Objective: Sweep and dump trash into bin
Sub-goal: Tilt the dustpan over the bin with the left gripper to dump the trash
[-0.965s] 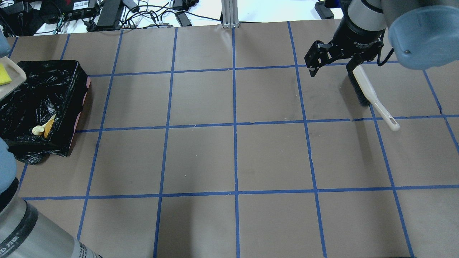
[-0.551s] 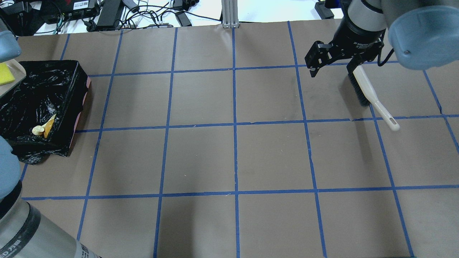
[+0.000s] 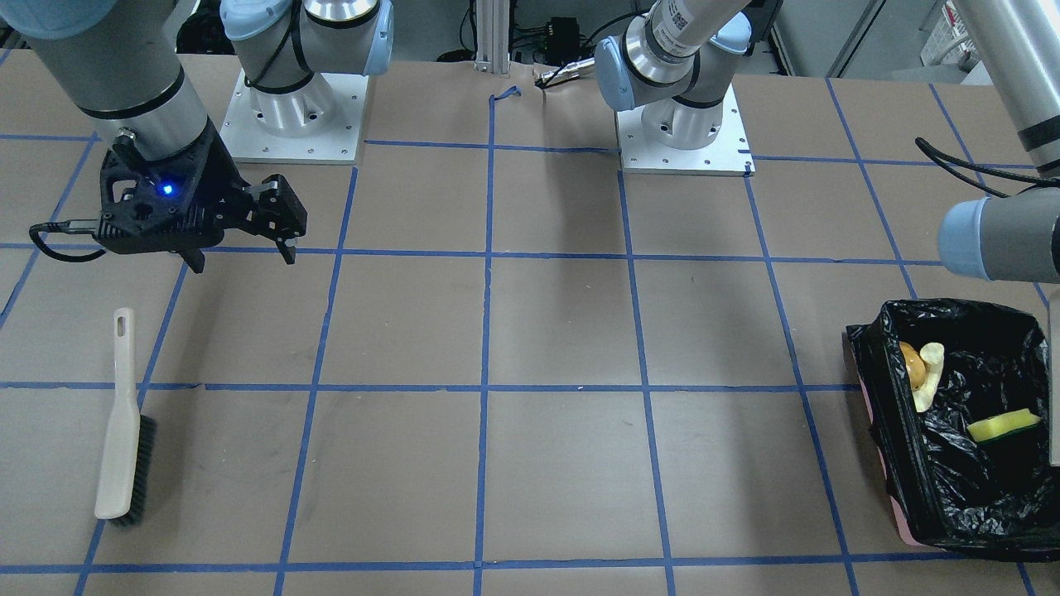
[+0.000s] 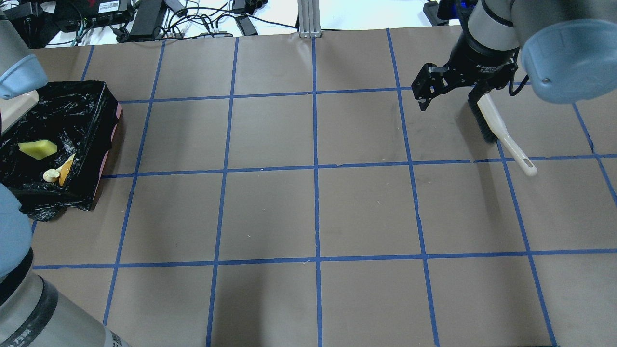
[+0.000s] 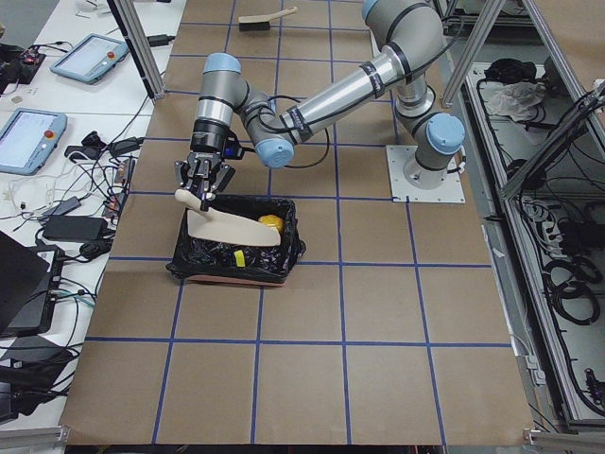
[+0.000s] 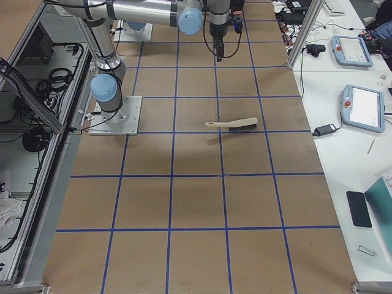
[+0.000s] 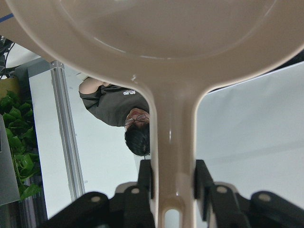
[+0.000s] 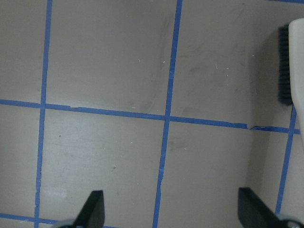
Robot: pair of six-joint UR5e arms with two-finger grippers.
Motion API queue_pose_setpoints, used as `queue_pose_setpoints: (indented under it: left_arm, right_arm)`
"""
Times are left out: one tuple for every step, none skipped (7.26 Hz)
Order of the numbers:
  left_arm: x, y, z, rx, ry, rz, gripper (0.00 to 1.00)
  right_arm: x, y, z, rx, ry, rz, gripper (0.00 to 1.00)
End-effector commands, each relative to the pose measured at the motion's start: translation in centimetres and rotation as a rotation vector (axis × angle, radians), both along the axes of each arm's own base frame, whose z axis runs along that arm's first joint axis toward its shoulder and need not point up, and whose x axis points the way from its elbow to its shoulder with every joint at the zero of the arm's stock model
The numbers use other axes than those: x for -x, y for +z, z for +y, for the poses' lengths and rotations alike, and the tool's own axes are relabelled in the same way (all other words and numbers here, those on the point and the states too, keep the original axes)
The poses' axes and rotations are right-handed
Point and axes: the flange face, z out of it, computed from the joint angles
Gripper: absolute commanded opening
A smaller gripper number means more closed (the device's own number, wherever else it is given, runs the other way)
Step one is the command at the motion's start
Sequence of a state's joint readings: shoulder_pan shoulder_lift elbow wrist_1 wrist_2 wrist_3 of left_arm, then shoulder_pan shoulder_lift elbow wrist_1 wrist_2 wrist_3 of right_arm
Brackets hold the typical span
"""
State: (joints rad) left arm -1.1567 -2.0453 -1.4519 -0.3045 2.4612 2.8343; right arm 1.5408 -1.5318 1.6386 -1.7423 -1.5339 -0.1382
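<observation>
The bin (image 4: 99, 103), pink with a black bag, stands at the table's left end; it also shows in the front view (image 3: 869, 364) and the left view (image 5: 284, 260). In it lie the yellow sponge (image 4: 37, 149) (image 3: 1004, 425), the golden-brown lump (image 3: 911, 361) and the tan croissant piece (image 3: 931, 374). My left gripper (image 7: 173, 183) is shut on the handle of the beige dustpan (image 7: 171, 47), held tilted over the bin (image 5: 232, 227). My right gripper (image 4: 448, 99) (image 3: 243, 258) is open and empty, above the table beside the brush (image 4: 496, 127).
The beige brush (image 3: 120, 439) with dark bristles lies flat on the brown paper at the right end, also seen in the right wrist view (image 8: 289, 61). Cables and electronics (image 4: 144, 14) line the far edge. Arm bases (image 3: 290, 108) stand at the robot's side.
The yellow sponge has dropped from the dustpan into the bin. The left arm has shifted over the bin. The right gripper has moved slightly, still open.
</observation>
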Motion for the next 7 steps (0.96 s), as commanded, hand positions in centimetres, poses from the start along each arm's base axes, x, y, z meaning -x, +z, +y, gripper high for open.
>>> queue_pose_setpoints:
  left_arm:
    - [0.3, 1.1, 0.0, -0.023, -0.023, 0.002, 0.0]
    - [-0.2, 3.2, -0.4, -0.017, -0.057, 0.026, 0.0]
    - [-0.7, 4.9, -0.9, -0.005, -0.164, 0.089, 0.0]
    - [-1.0, 5.5, -0.9, -0.014, -0.198, 0.134, 0.0]
    - [-0.5, 5.8, -1.1, -0.009, -0.258, 0.209, 0.0]
    - [0.5, 5.3, -1.4, -0.022, -0.332, 0.359, 0.0]
    - [2.0, 3.8, -1.9, -0.011, -0.383, 0.571, 0.0]
  right_arm:
    - [0.3, 0.0, 0.0, -0.001, -0.001, 0.023, 1.0]
    - [0.3, 0.0, 0.0, -0.001, -0.001, 0.023, 1.0]
    - [0.3, 0.0, 0.0, -0.001, -0.001, 0.023, 1.0]
    - [0.3, 0.0, 0.0, 0.001, -0.001, 0.023, 1.0]
    - [0.3, 0.1, -0.1, 0.008, -0.001, 0.023, 1.0]
    - [0.3, 0.1, -0.1, 0.01, -0.002, 0.022, 1.0]
    - [0.3, 0.0, 0.0, 0.001, -0.002, 0.023, 1.0]
